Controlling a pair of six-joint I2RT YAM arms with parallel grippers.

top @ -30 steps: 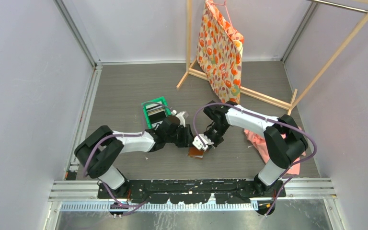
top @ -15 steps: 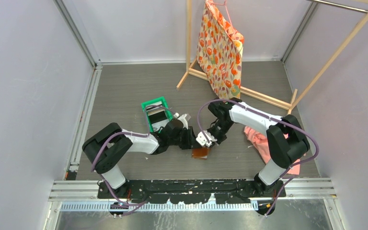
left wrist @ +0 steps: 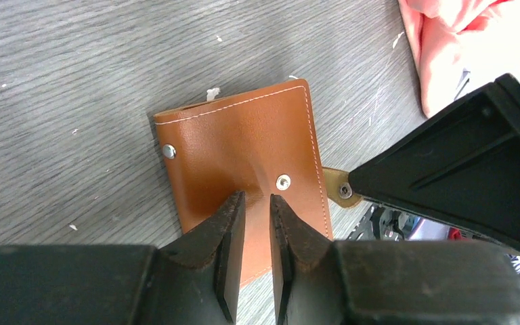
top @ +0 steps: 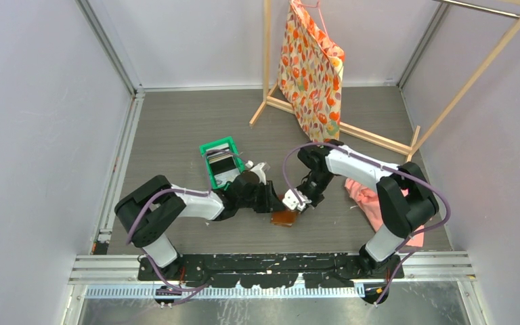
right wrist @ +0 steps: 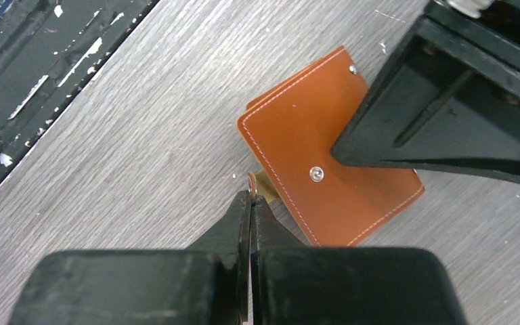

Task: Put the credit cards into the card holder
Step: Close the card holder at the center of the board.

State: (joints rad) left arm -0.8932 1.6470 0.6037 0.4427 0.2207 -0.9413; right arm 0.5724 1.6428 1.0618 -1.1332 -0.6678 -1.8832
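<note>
The card holder (top: 284,217), a brown leather wallet, lies folded shut on the grey floor between both arms. My left gripper (left wrist: 257,195) rests its tips on the cover (left wrist: 244,156) near a snap stud, its jaws a narrow gap apart with nothing between them. My right gripper (right wrist: 250,195) is shut on the edge of the tan snap tab (right wrist: 265,184), which sticks out from the wallet's side (right wrist: 325,156). The credit cards (top: 222,164) sit stacked in the green bin (top: 208,150) behind the left arm. From above, the left gripper (top: 273,203) and right gripper (top: 294,201) nearly meet.
A pink cloth (top: 379,203) lies on the floor to the right of the wallet, also seen from the left wrist (left wrist: 447,47). A wooden rack with a floral garment (top: 311,68) stands at the back. The black base rail (right wrist: 40,54) runs along the near edge.
The left gripper has reached right onto the wallet and narrowed its jaws. The right gripper and the wallet have shifted slightly right.
</note>
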